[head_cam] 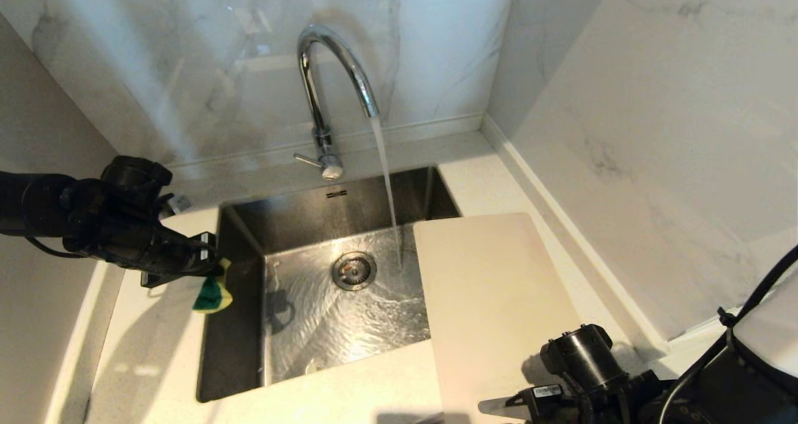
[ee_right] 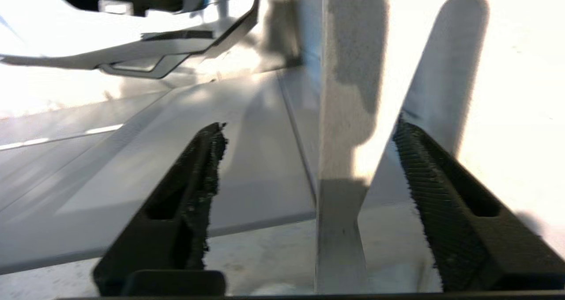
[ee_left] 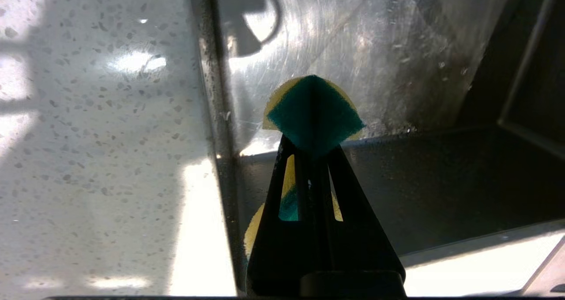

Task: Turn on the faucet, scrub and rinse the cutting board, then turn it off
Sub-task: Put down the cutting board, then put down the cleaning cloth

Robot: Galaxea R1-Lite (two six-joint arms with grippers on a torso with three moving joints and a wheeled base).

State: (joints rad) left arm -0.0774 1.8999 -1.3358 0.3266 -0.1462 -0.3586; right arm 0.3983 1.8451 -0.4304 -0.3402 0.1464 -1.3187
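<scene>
The chrome faucet (head_cam: pixel 324 87) runs, and its stream falls into the steel sink (head_cam: pixel 299 343) close to the cutting board's left edge. The beige-white cutting board (head_cam: pixel 492 287) lies flat across the sink's right rim and the counter. My left gripper (head_cam: pixel 209 268) hangs over the sink's left edge, shut on a green and yellow sponge (head_cam: pixel 212 293); in the left wrist view the sponge (ee_left: pixel 313 112) pokes out past this gripper (ee_left: pixel 311 152). My right gripper (head_cam: pixel 508 404) is at the board's near end. It (ee_right: pixel 309 125) stands open, with the board's thin edge (ee_right: pixel 342 136) between the fingers, touching neither.
The faucet's thin lever (head_cam: pixel 307 159) sticks out to the left at its base. The round drain (head_cam: pixel 353 270) sits in the wet sink floor. Marble walls close in behind and on the right. Speckled counter (ee_left: pixel 101 136) lies to the left of the sink.
</scene>
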